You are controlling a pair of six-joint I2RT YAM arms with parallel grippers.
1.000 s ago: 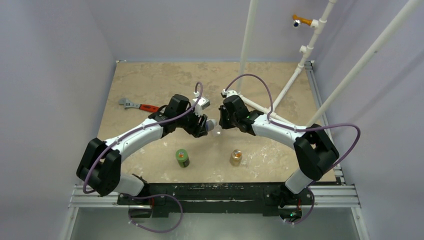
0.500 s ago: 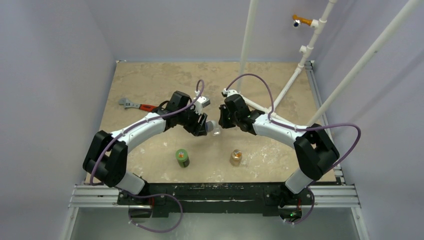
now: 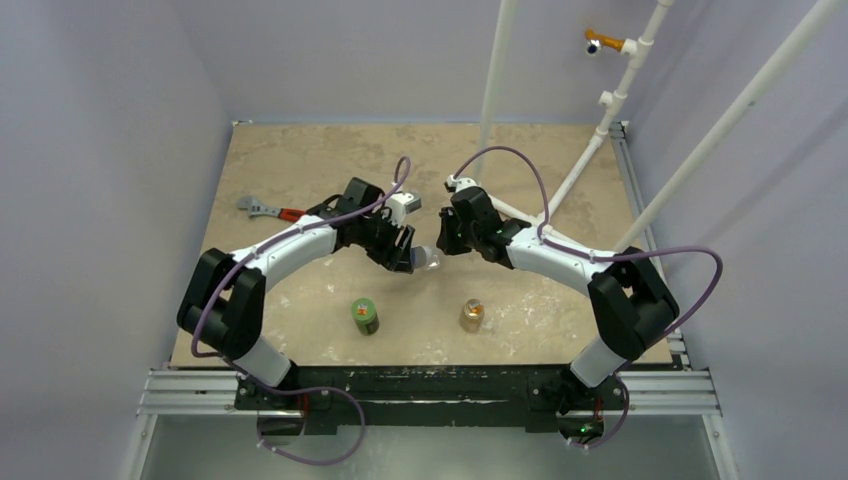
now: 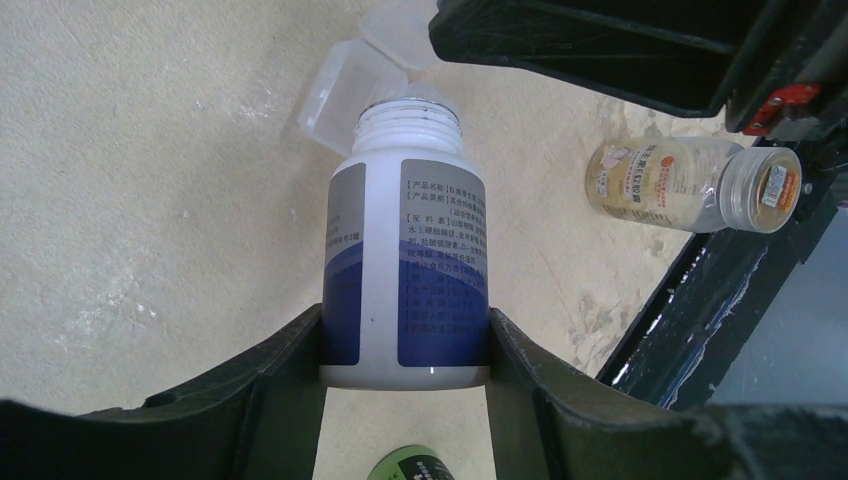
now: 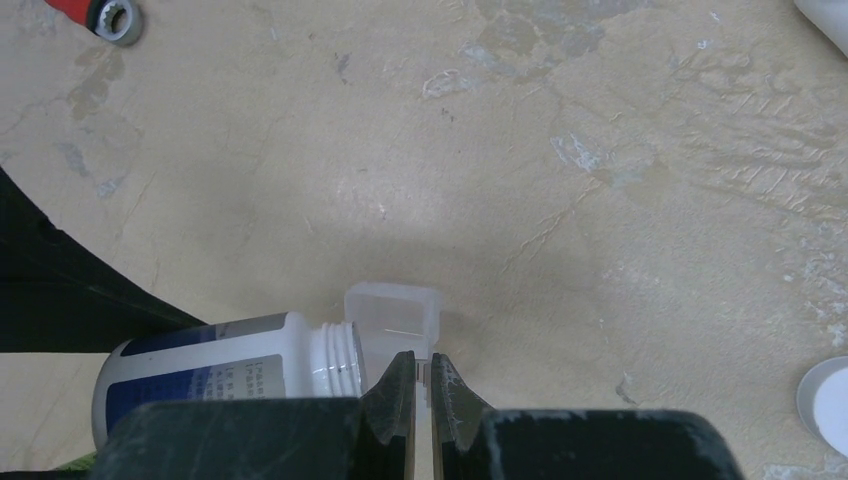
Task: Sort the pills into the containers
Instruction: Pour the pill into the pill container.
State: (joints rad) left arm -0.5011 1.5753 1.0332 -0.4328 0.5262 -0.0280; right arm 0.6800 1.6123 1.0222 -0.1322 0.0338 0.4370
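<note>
The pills are too small to make out in any view, the clear case [image 4: 345,85] sits partly hidden behind the white bottle [image 4: 405,270] and right gripper [image 5: 422,365], and the green bottle [image 4: 410,468], white cap [image 5: 828,400] and wrench [image 5: 95,12] are cut off by picture edges

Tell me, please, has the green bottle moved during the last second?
No; the green bottle keeps the same gap from the tan bottle beside it.

The tilted bottle [image 4: 405,270] has its mouth at the case [image 5: 392,316], with the wrench [image 3: 262,209] well left.
</note>
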